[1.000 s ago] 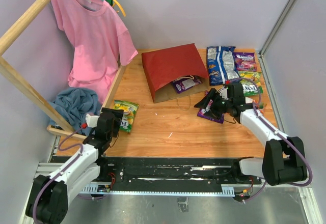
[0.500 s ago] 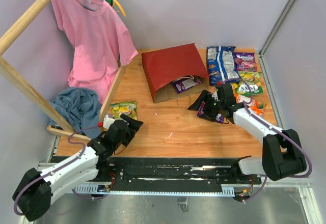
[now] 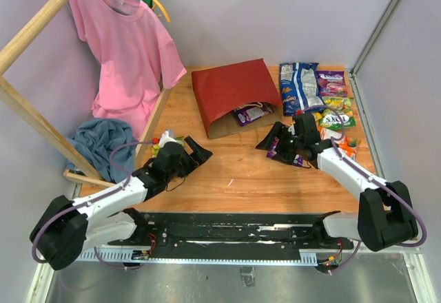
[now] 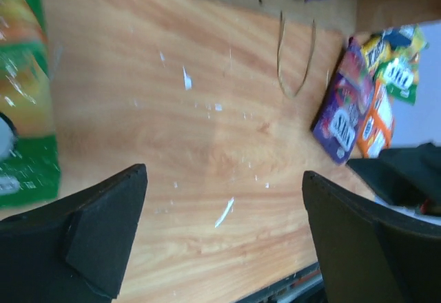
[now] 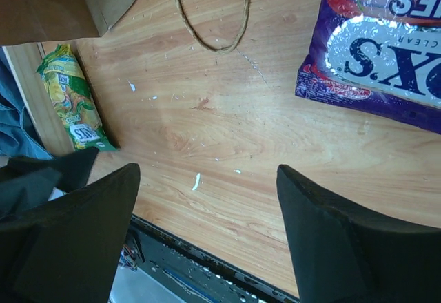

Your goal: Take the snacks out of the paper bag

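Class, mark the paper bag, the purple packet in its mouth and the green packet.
paper bag (image 3: 231,91), top view, middle of its red side.
purple packet (image 3: 251,113), top view, its middle.
green packet (image 5: 71,98), right wrist view, its middle.

Purple packet (image 5: 375,55) reading "CLEAR" beside big "X" and "S" (partly cropped), with an "O" and "ES" also legible

You're over a wooden table (image 3: 241,165): smooth grain, flecked with white scuffs. The purple packet (image 5: 386,48) shines like glossy plastic, and the green packet (image 5: 72,96) too. Your paper bag (image 3: 227,89) looks matt red outside, brown kraft inside, with a handle (image 5: 216,49) of twisted cord. The pink shirt (image 3: 127,48) is soft cloth.
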